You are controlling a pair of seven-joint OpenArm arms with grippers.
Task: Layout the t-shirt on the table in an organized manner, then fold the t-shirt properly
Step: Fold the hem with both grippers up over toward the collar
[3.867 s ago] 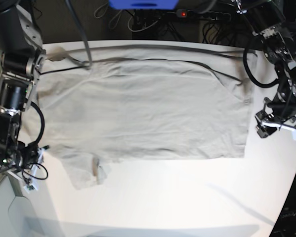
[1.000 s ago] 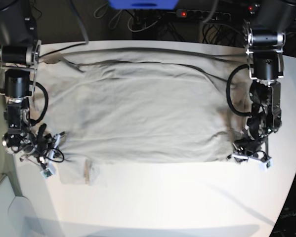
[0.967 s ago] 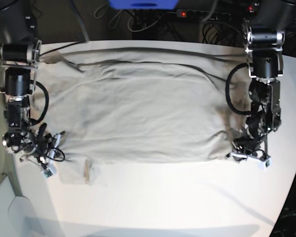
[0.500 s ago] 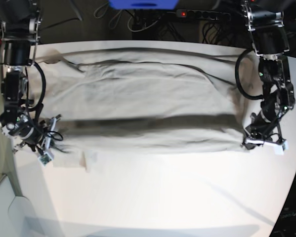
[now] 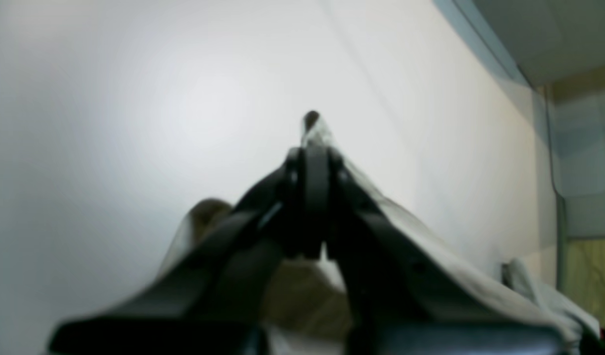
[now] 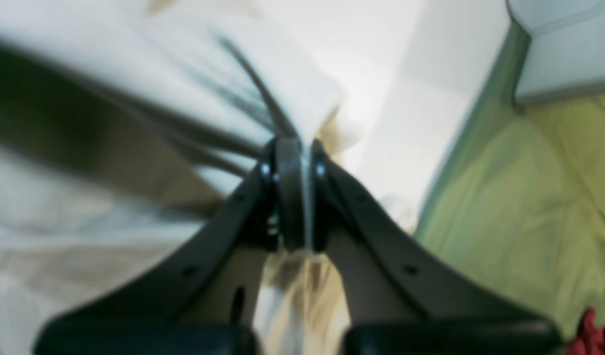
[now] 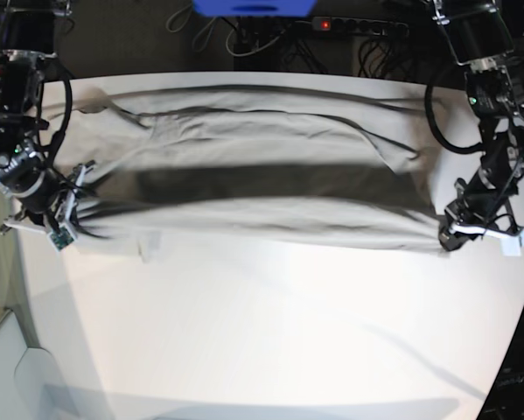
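The light grey-beige t-shirt (image 7: pixel 262 227) lies across the far half of the white table (image 7: pixel 288 332). Its near edge is raised off the surface, and a dark shadow band runs under the lifted cloth. My left gripper (image 7: pixel 448 239) is at the shirt's right end and is shut on the t-shirt's corner. In the left wrist view its fingertips (image 5: pixel 315 148) pinch a peak of cloth (image 5: pixel 430 256) that drapes away to the right. My right gripper (image 7: pixel 67 226) is at the left end, shut on the cloth. The right wrist view shows its fingertips (image 6: pixel 295 148) clamping stretched fabric (image 6: pixel 135 74).
Behind the table run a power strip (image 7: pixel 349 26), cables and a blue object (image 7: pixel 253 7). The table's left edge lies close to my right gripper, with green floor (image 6: pixel 529 197) beyond it. Bare tabletop fills the near half.
Both grippers have lifted the shirt's near edge and carried it toward the back. The shadow under the raised cloth has widened and the shirt's near edge sits farther from the table's front.
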